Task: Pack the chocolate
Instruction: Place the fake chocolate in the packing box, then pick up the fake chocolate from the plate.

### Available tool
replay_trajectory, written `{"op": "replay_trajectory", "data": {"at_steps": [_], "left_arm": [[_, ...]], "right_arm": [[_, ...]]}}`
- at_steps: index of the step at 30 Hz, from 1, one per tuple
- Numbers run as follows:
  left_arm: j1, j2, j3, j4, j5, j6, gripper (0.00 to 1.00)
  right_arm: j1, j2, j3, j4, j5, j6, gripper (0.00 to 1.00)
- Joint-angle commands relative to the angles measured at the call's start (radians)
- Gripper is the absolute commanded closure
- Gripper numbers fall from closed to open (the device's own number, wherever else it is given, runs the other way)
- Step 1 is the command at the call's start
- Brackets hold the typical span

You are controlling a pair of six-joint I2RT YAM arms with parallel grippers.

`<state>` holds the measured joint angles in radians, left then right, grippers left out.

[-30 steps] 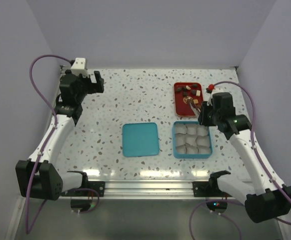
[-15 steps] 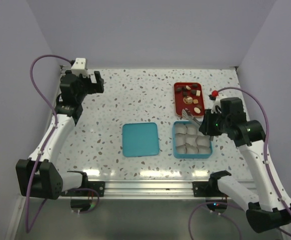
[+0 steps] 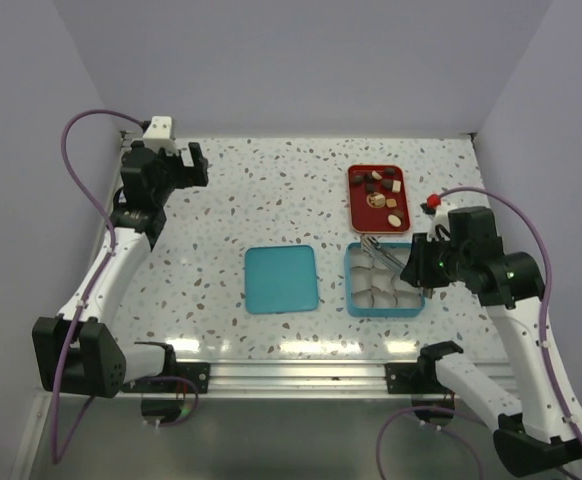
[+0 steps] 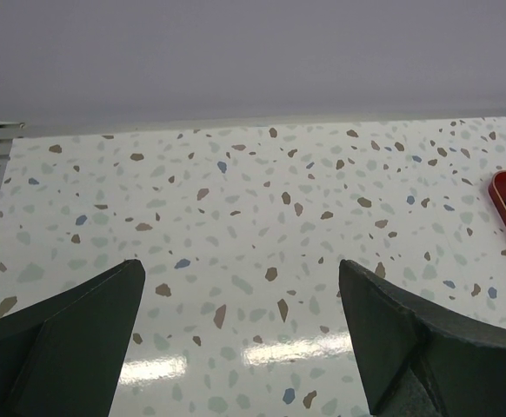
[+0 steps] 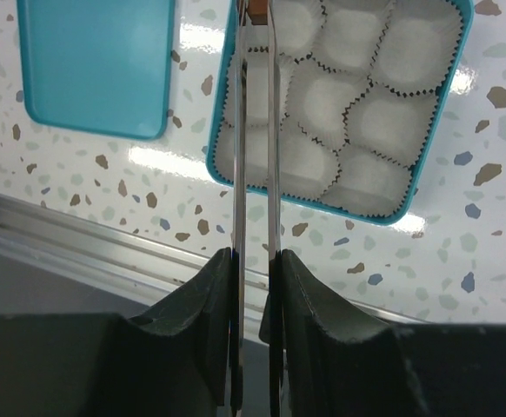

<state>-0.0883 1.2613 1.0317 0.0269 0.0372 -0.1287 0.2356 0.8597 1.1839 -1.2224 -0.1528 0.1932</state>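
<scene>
Speckled table [image 3: 271, 200] carries tray [image 3: 352, 205] of brown, cream chocolates [image 3: 384, 184].

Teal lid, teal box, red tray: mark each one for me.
teal lid [image 3: 281, 278], top view, centre of its flat face.
teal box [image 3: 383, 313], top view, its near wall.
red tray [image 3: 361, 216], top view, bare floor, near-left corner.

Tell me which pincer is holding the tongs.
The right pincer: it is shut on the metal tongs, which reach over the teal box. The left pincer stands open and empty.
</scene>
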Motion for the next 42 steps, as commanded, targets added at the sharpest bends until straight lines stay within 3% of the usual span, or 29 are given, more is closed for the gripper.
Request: {"op": "replay_trajectory", "data": {"at_steps": [1,18,33,42], "left_arm": [[-0.008,0.001,0.008,0.024,0.003,-0.012,0.00],[-0.010,0.006,0.018,0.010,-0.013,-0.003,0.00],[-0.010,0.012,0.021,0.008,-0.014,0.000,0.00],[-0.010,0.013,0.018,0.008,-0.008,-0.003,0.00]], "right_arm": [[0.004,-0.016,-0.019,-0.003,-0.056,-0.005,0.80],[0.004,0.010,-0.113,0.147,-0.027,0.014,0.79],[0.004,0.038,-0.122,0.138,0.019,0.011,0.77],[0.002,0.030,-0.122,0.129,0.030,0.015,0.68]]}}
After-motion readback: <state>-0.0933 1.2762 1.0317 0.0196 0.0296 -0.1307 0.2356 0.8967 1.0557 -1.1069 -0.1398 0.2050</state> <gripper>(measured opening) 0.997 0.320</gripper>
